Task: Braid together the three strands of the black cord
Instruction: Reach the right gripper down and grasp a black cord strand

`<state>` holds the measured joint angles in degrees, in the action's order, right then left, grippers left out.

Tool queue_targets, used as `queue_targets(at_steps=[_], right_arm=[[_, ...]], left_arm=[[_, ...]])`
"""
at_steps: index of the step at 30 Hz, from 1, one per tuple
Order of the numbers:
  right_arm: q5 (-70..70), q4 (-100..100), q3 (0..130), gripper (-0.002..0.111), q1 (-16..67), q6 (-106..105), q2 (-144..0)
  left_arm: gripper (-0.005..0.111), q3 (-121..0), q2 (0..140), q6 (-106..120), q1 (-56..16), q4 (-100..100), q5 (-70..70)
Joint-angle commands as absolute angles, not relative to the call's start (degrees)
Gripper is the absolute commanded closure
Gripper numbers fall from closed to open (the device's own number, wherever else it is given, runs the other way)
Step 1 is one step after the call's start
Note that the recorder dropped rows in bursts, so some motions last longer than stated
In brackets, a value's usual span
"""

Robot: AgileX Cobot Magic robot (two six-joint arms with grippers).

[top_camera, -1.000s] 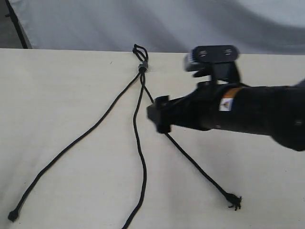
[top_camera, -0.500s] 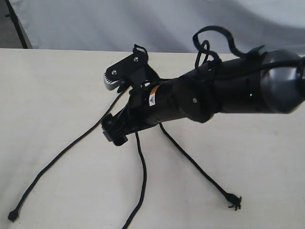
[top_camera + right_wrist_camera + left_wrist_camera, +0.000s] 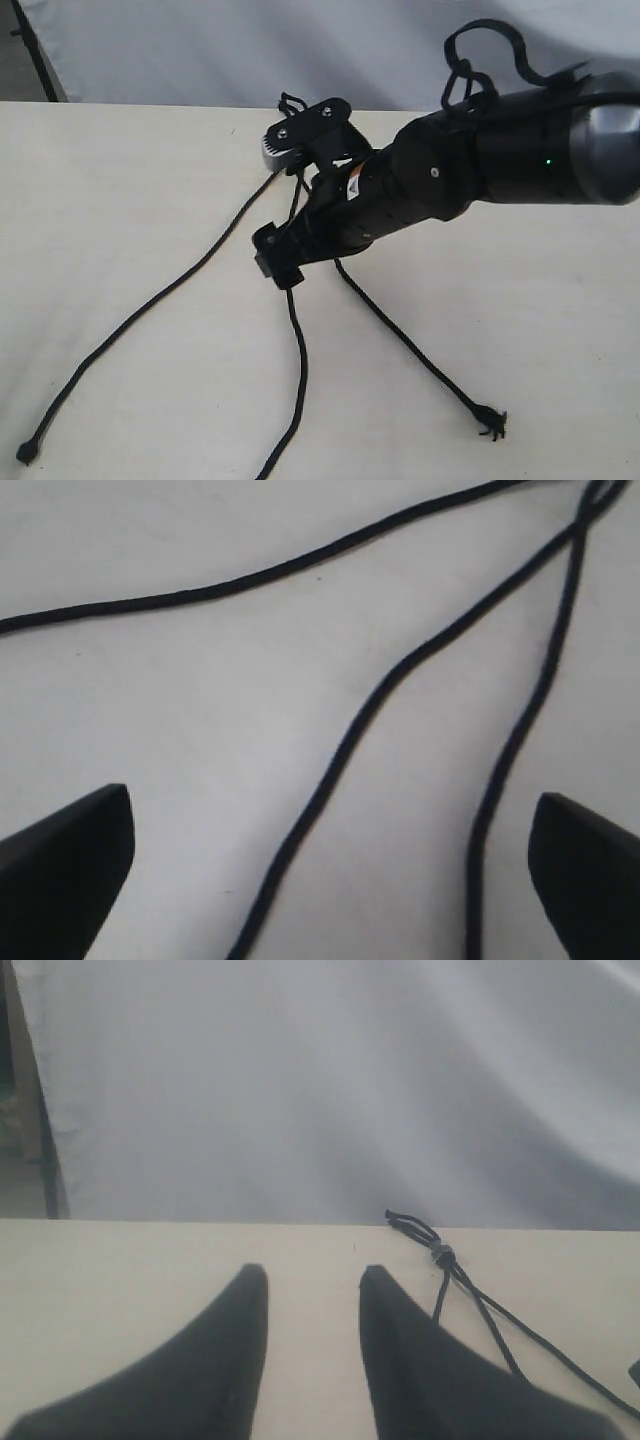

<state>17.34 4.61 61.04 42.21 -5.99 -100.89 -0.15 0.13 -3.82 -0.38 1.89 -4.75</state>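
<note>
Band [image 3: 441, 1254] showed only from left wrist; left end effector [image 3: 310, 1295] gaped empty, right end effector [image 3: 278, 262] spread wide over strands [image 3: 303, 370]; bench [image 3: 570, 340] lay bare at frame right.

Cream tabletop [image 3: 110, 180] before a white cloth backdrop [image 3: 200, 50].
Lies flat, matte and faintly speckled up to a straight far edge; hangs behind in soft grey folds under even, dim light; shows a dark slanting post [image 3: 33, 50] at the far left, darker room beyond.
</note>
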Motion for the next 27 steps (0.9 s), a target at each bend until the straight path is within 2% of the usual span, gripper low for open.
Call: queue_targets(at_steps=[1,27], right_arm=[[17.4,4.8,61.2,0.009,46.5,-7.1,-101.6],[29.6,4.4,61.2,0.012,47.4,-9.9,-114.7]], left_arm=[[0.075,0.0,0.0,-3.9,-0.7,1.7,-4.1],[0.075,0.0,0.0,-3.9,-0.7,1.6,-4.1]])
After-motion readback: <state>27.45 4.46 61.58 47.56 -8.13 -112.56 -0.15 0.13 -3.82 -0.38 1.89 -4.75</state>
